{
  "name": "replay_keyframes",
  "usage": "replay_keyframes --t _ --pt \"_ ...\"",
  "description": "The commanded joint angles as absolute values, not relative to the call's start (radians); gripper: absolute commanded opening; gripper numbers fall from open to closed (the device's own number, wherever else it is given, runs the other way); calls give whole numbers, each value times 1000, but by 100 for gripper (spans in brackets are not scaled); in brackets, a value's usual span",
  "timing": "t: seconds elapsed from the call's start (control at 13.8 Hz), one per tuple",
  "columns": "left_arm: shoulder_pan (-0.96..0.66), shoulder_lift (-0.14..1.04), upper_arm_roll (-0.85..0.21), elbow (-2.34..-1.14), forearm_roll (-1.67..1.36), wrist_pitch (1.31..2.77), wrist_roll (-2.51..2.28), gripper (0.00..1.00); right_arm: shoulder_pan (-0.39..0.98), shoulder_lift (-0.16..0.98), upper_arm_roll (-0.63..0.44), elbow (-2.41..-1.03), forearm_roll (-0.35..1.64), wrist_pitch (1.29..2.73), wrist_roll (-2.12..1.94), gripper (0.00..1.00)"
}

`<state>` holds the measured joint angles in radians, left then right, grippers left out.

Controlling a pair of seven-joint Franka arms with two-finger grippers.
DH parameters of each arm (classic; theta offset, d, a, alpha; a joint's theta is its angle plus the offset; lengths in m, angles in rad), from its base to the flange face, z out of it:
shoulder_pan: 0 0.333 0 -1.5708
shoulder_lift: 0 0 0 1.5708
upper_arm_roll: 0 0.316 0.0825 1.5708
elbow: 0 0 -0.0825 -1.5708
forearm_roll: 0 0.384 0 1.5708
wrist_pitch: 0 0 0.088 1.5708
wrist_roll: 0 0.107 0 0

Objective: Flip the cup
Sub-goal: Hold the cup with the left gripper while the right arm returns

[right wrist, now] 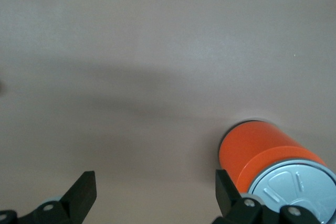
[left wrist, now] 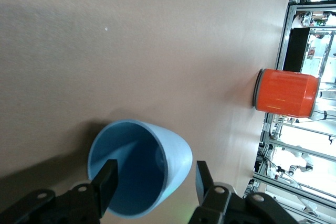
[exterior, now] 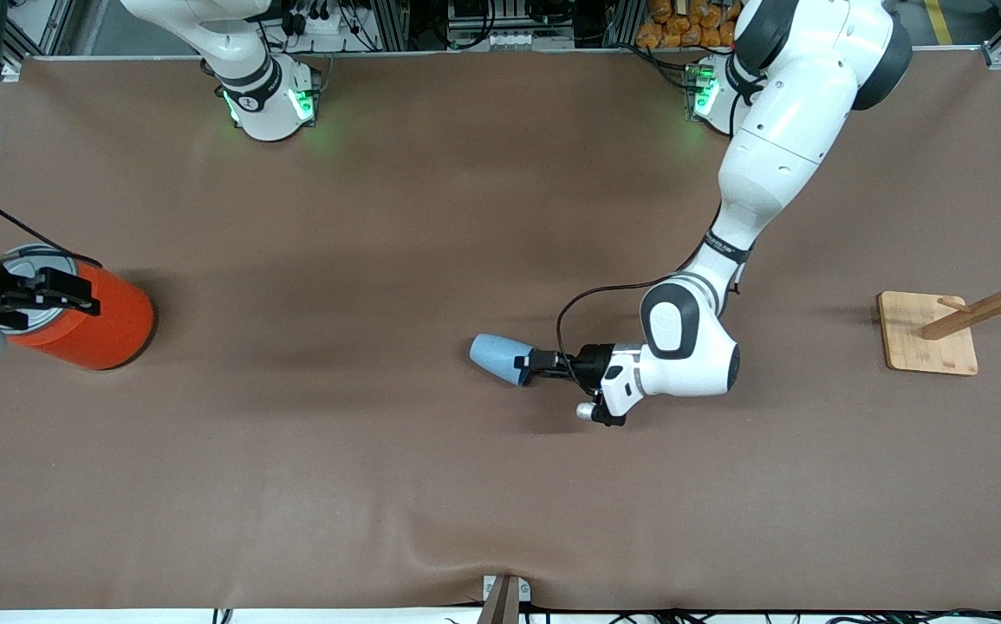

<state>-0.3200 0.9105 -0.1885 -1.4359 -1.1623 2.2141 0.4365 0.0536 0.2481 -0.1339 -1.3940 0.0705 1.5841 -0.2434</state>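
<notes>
- The tabletop (exterior: 379,485) carries an orange can (exterior: 88,329) at the right arm's end; the right gripper (right wrist: 152,195) waits over it, fingers apart and empty
- The cup (exterior: 497,357) lies on its side well apart from the can, toward the left arm's end
- The left gripper (left wrist: 155,184) has its fingers apart, one inside the cup's mouth and one outside, straddling the wall
- The cup looks light, stiff, smooth plastic; the rim wall seems the natural hold
- No readable writing

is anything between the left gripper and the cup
Nothing visible. The left gripper is already at the cup, which lies on its side; one finger is inside the mouth, the other outside the wall. The right gripper waits open over the orange can.
</notes>
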Motion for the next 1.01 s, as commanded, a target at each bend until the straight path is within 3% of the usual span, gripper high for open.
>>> replay_keyframes --t 0.0,0.14,0.22,0.29,0.36,0.43,0.94 --pt "-342 928 -187 -1408 -1212 2227 454 67 20 172 -80 -1463 72 1562 -149 100" --pt "-354 927 -187 -1411 -1242 2227 454 62 2 147 -33 -1465 37 1520 -104 100" --pt "-366 925 -187 -1413 -1246 2227 454 51 -12 135 -2 -1473 2 1517 -98 100" --pt "-371 923 -187 -1414 -1246 2226 454 36 -27 114 27 -1497 -27 1523 -97 100" --pt "-370 913 -187 -1414 -1236 2226 454 14 -43 88 47 -1531 -38 1531 -95 100" --pt "-368 910 -187 -1416 -1235 2224 453 0 -57 63 61 -1557 -38 1534 -95 100" --pt "-362 852 -175 -1424 -1192 2218 326 0 -120 49 150 -1536 -38 1488 35 100"
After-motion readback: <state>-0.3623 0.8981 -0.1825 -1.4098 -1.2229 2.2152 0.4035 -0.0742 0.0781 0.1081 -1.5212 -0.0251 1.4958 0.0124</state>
